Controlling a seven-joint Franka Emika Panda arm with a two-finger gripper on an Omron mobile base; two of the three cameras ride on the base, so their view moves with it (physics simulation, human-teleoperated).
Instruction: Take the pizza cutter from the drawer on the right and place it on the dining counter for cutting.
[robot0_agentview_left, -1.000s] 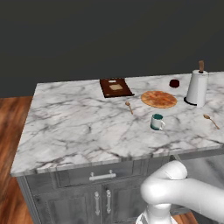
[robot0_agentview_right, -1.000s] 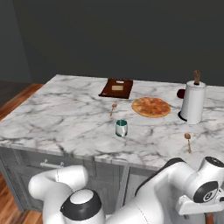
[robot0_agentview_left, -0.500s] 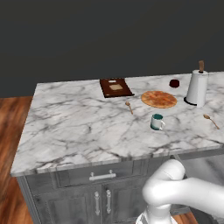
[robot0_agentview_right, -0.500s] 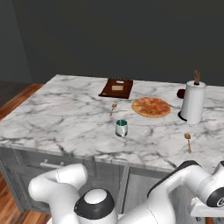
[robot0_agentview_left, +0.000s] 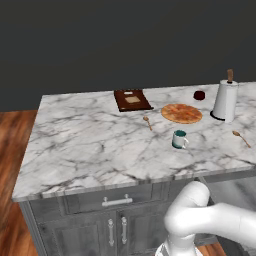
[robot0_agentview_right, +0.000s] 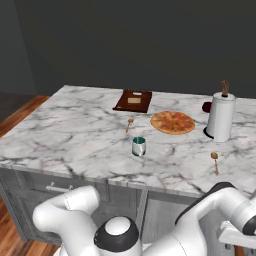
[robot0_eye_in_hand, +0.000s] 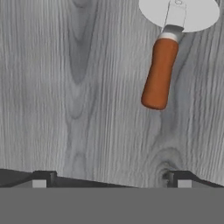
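Ahead, lies pizza cutter (robot0_eye_in_hand: 168, 52) on drawer (robot0_eye_in_hand: 78, 87) floor, handle toward spread-apart gripper (robot0_eye_in_hand: 109, 177), offset toward right fingertip.

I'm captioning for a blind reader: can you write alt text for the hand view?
A pizza cutter with an orange handle and round steel blade lies on the grey wood-grain drawer floor, toward the upper right. The open claw hangs above it, touching nothing.
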